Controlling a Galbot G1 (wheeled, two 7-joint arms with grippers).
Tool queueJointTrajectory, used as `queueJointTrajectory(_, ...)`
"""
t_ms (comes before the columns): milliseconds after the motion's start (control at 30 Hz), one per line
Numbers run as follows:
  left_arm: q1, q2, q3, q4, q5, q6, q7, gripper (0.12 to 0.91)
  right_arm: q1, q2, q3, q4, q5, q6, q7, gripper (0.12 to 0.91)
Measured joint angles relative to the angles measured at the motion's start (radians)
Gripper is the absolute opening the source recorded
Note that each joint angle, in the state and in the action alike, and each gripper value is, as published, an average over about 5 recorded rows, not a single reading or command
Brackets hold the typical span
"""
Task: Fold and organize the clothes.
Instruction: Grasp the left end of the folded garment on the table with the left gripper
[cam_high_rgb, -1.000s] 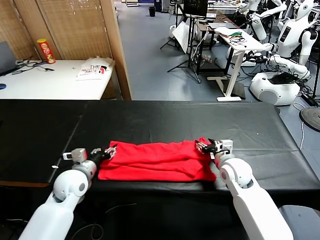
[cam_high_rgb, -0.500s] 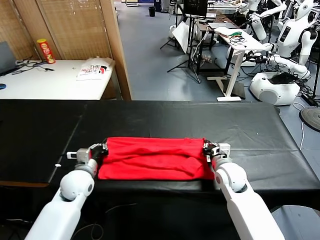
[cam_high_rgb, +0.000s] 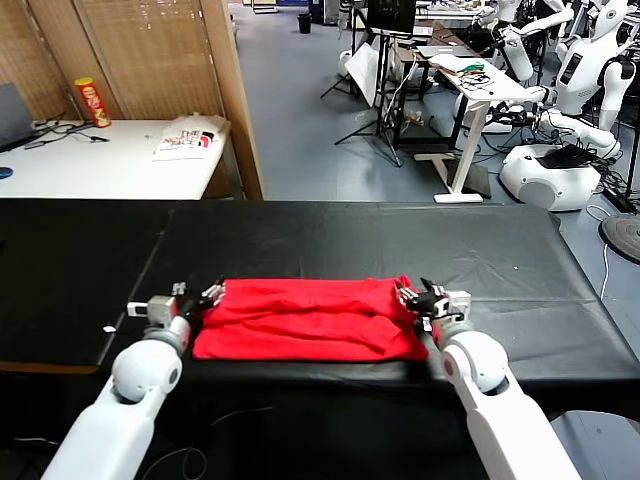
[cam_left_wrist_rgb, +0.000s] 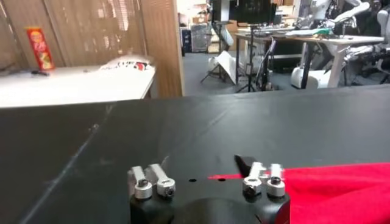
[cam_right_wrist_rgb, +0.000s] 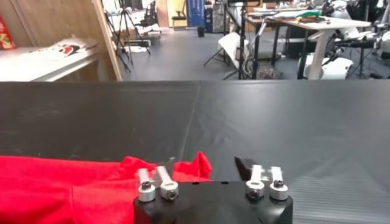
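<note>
The clothes (cam_high_rgb: 305, 318) are one red T-shirt folded into a long flat band near the front edge of the black table (cam_high_rgb: 400, 240). My left gripper (cam_high_rgb: 207, 296) sits at the band's left end, jaws wide open and empty; in the left wrist view (cam_left_wrist_rgb: 207, 178) the red cloth (cam_left_wrist_rgb: 341, 190) lies beside one finger. My right gripper (cam_high_rgb: 415, 297) is at the band's right end, also open. In the right wrist view (cam_right_wrist_rgb: 207, 175) a raised red corner (cam_right_wrist_rgb: 198, 165) of the shirt stands between the fingers, not pinched.
A seam (cam_high_rgb: 140, 280) runs across the black table cover at the left. Behind stand a white table (cam_high_rgb: 100, 160) with a red can (cam_high_rgb: 92, 101), a wooden partition (cam_high_rgb: 235, 90), and other robots (cam_high_rgb: 560, 150) and stands at the back right.
Both grippers were shut on the shirt's left and right ends, pulling it straight; they have opened and let go, and the cloth has settled slightly looser on the table.
</note>
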Motion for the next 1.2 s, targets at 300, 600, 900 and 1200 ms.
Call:
queueJointTrajectory(300, 0.128, -0.062, -0.037, -0.105, 0.01, -0.01, -0.002, 0.798, -0.033, -0.014, 0.009, 0.074, 0.004, -0.002, -0.008, 0.798)
queueJointTrajectory(600, 0.169, -0.096, -0.038, -0.085, 0.034, -0.03, 0.009, 0.689, -0.035, -0.024, 0.007, 0.097, 0.0, -0.001, -0.026, 0.798)
queueJointTrajectory(900, 0.173, -0.117, -0.044, -0.051, -0.01, -0.037, 0.011, 0.575, -0.038, -0.022, 0.003, 0.1, -0.015, 0.001, -0.039, 0.798)
queueJointTrajectory(1200, 0.167, -0.113, -0.053, -0.048, -0.068, -0.017, 0.015, 0.199, -0.044, -0.018, 0.002, 0.115, -0.02, -0.002, -0.043, 0.798)
